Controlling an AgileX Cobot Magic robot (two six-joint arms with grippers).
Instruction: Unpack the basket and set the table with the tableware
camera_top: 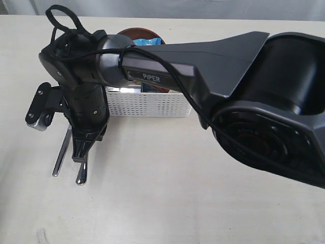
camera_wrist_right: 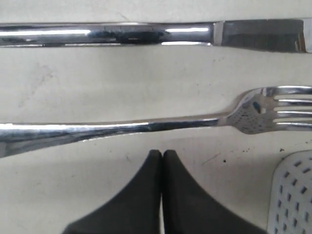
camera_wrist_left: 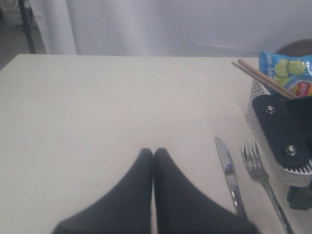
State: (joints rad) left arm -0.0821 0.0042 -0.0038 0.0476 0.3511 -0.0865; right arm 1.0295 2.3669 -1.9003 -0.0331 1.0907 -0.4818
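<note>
"Where did the cutlery lie?"

"The long steel knife [camera_wrist_right: 146,34] and the steel fork [camera_wrist_right: 146,126] lay flat and side by side on the pale beige wood-grain table [camera_top: 203,203], just beside the white perforated plastic basket [camera_top: 147,104]."

"And the right gripper [camera_wrist_right: 162,155]?"

"It sat right by the fork's handle, black jaws pressed together and empty. Whether it touched the fork, I couldn't tell."

"The left gripper [camera_wrist_left: 153,153]?"

"Over bare table, apart from the cutlery, with its jaws pressed together too."

"What was in the basket?"

"Wooden chopsticks [camera_wrist_left: 265,78] slanted over the rim against a blue chip bag [camera_wrist_left: 287,73], and a round brown plate [camera_top: 137,33] showed behind the arm."
</note>
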